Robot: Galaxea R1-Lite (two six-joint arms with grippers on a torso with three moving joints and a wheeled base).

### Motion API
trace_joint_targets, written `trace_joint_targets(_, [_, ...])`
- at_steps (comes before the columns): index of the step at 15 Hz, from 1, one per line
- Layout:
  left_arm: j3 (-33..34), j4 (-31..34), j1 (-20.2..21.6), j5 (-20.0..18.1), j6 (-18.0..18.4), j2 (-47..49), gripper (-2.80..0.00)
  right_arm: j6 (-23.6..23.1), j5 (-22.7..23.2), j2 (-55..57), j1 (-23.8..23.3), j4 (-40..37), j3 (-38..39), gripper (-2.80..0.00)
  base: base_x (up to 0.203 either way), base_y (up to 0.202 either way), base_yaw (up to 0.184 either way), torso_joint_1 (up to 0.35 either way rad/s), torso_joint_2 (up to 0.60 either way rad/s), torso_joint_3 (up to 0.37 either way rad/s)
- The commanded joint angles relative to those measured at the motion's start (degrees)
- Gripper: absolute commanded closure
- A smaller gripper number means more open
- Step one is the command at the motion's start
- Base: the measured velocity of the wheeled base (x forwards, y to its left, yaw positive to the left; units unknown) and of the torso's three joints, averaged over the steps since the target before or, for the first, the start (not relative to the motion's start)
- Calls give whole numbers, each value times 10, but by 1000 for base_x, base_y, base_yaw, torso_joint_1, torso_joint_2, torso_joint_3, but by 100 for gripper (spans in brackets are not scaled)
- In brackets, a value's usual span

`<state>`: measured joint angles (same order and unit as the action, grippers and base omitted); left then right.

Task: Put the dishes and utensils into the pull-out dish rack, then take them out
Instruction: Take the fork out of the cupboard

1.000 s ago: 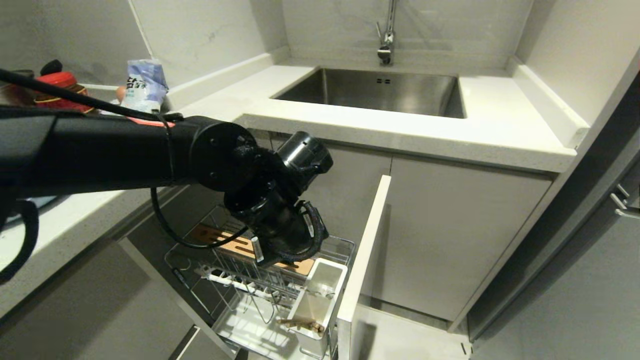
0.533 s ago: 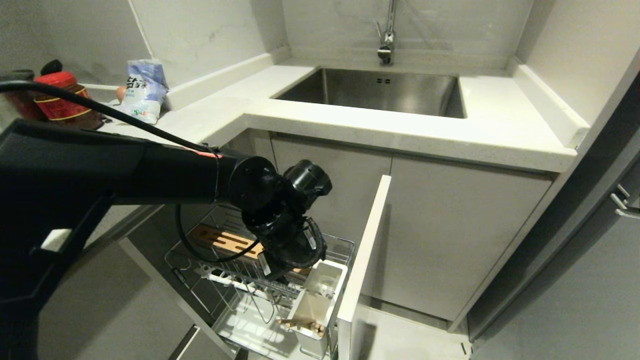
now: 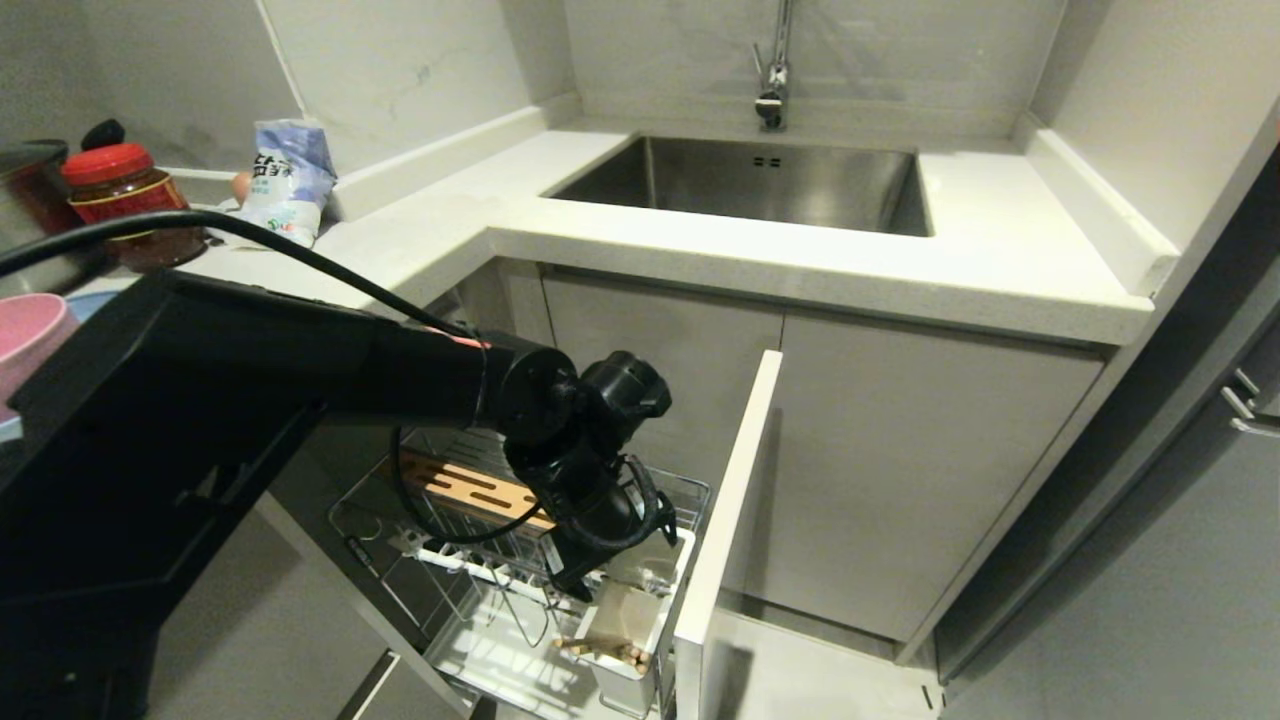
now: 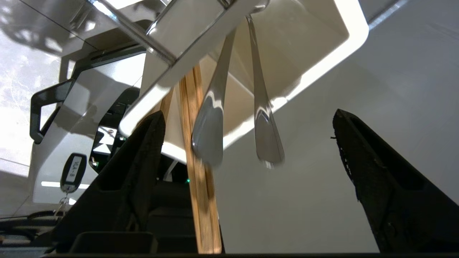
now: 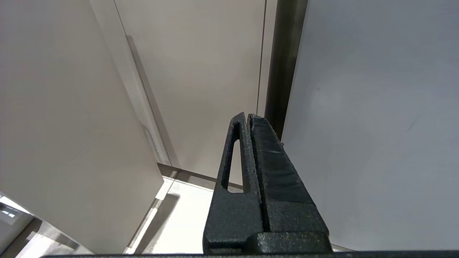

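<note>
Chrome wire forms the pull-out dish rack (image 3: pixel 470 560) at the lower centre of the head view, with one slotted wooden bar (image 3: pixel 470 487) across its back, one white plastic utensil cup (image 3: pixel 630 640) at its front corner and a light-grey front panel (image 3: pixel 725 500) standing on edge to the right. In the left wrist view two metal handles (image 4: pixel 211 122) and a pair of wooden chopsticks (image 4: pixel 197 161) lean out of that cup. The left hand (image 3: pixel 585 570) hangs just above the cup, its fingers (image 4: pixel 380 186) spread wide and gripping nothing. One pink bowl (image 3: pixel 25 335) sits on the table at the far left edge. The right hand (image 5: pixel 251 150) is pressed together in front of plain cabinet doors.
</note>
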<state>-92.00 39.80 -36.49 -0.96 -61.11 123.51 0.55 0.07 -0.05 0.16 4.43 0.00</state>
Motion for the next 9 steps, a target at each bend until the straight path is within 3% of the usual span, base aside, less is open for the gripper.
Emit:
trace_joint_targets(1, [2, -27, 9, -1, -10, 17, -280, 0, 0, 0, 0, 0, 15, 0, 0, 0, 0, 0, 0, 0])
trace_joint_targets(4, [3, -35, 16, -4, -14, 18, -280, 0, 0, 0, 0, 0, 15, 0, 0, 0, 0, 0, 0, 0])
trace_joint_targets(9, [3, -35, 17, -48, -15, 22, -280, 0, 0, 0, 0, 0, 15, 0, 0, 0, 0, 0, 0, 0])
